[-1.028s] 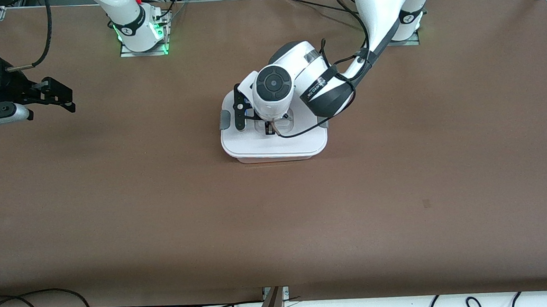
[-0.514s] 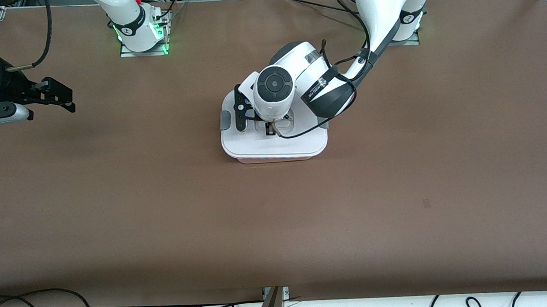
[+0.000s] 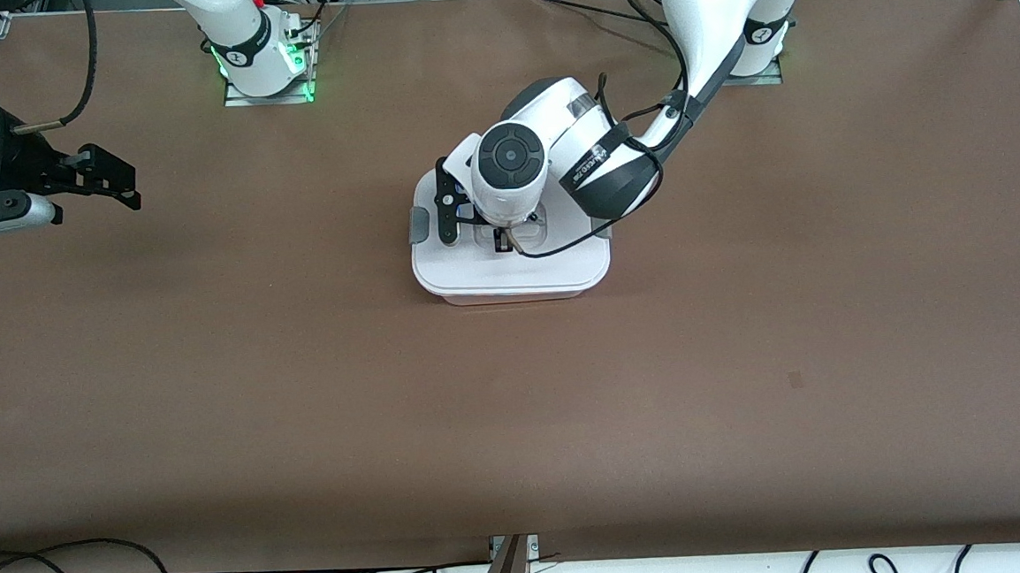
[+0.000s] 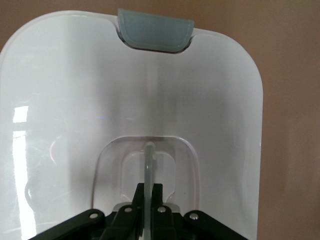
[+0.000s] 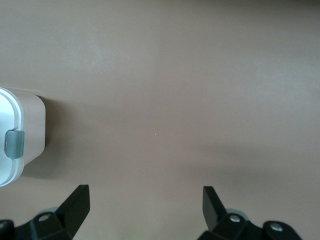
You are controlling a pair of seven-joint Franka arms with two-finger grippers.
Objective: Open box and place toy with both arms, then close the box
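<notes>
Centrally, left tool point(image 4: 148, 212) pinching box point(image 3: 509, 264) lid handle point(image 4: 149, 165), right tool point(image 5: 145, 205) spread wide over bare table point(image 3: 303, 379)

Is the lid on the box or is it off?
On. The white lid sits flat on the box, and the left gripper is shut on the lid's handle.
</notes>
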